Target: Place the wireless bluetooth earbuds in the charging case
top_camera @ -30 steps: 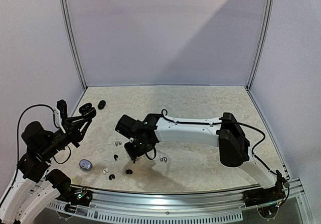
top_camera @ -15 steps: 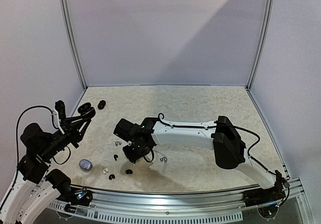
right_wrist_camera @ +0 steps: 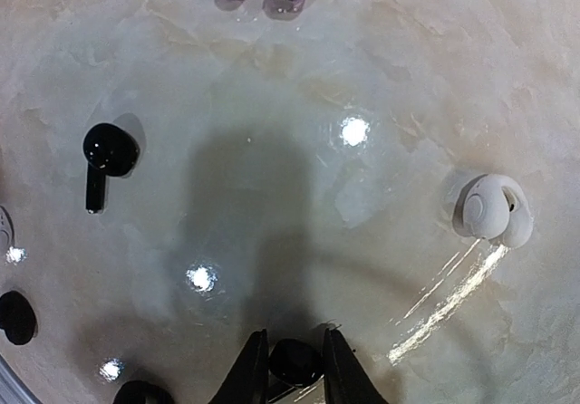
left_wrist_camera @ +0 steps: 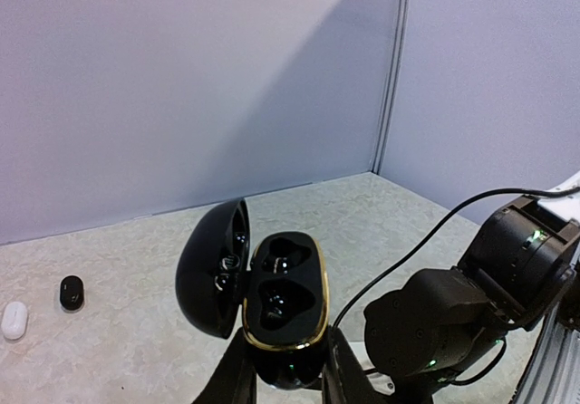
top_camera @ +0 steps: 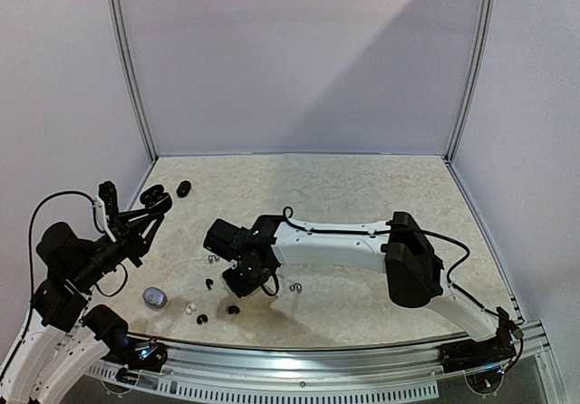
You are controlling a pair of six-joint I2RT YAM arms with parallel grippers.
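My left fingers [left_wrist_camera: 237, 381] are pressed on the base of the black charging case [left_wrist_camera: 283, 300]. It is held upright above the bench, with its lid swung open to the left beside the gold-rimmed tray. My right fingers [right_wrist_camera: 256, 368] pinch a small black earbud [right_wrist_camera: 294, 360] down at the bench [right_wrist_camera: 272, 78]. A stemmed black earbud [right_wrist_camera: 101, 155] lies to one side and a white earbud [right_wrist_camera: 492, 210] to the other, well apart.
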